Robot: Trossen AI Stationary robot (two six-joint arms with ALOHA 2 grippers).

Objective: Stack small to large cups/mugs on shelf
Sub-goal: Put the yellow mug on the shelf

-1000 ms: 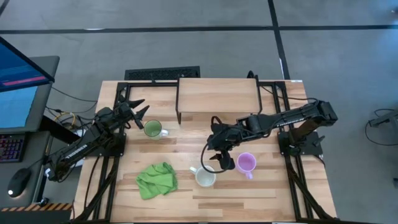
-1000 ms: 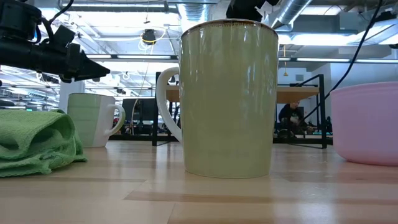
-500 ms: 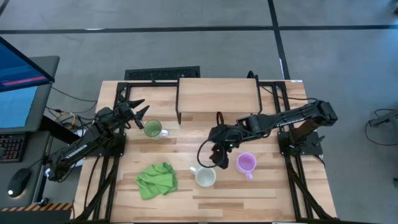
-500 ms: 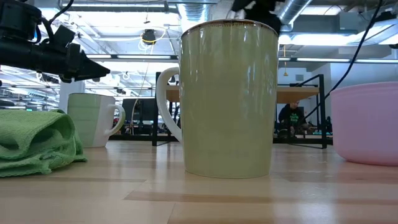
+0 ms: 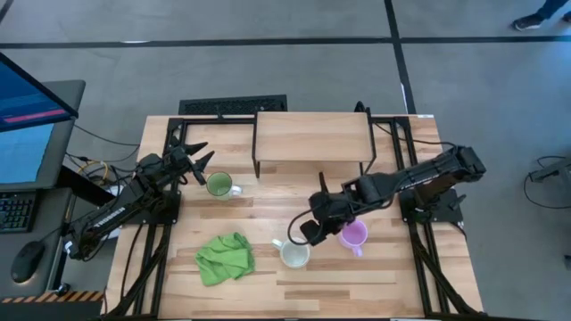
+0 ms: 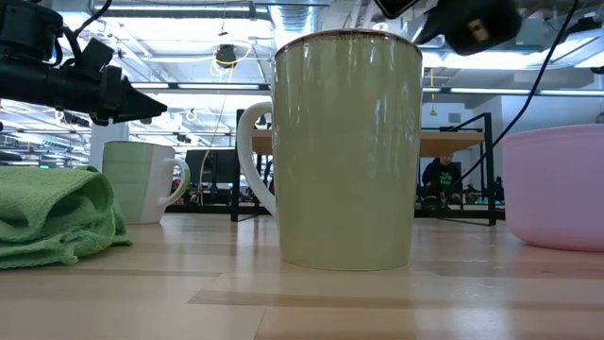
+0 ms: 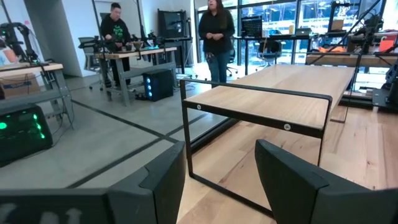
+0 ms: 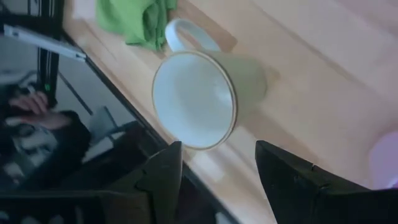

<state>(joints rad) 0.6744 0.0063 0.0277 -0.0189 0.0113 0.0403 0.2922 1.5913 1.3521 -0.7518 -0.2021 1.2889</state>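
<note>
Table (image 5: 357, 276): butcher-block top; shelf (image 5: 312, 135) at its back edge, centre, w/ nothing on it.
Room: I see 2 people (image 7: 214, 34) standing by desks beyond the shelf.
Mugs: cream mug (image 5: 294, 254) nr front edge, purple mug (image 5: 353, 234) just beside it; green mug (image 5: 219, 185) toward left edge.
Cloth: green cloth (image 5: 225, 258) nr front-left.
Right gripper (image 5: 306, 234): fingers spread, holding nothing, over cream mug.
Left gripper (image 5: 198, 160): fingers apart, empty, nr green mug.
Hidden: purple mug cut off in low view.
</note>
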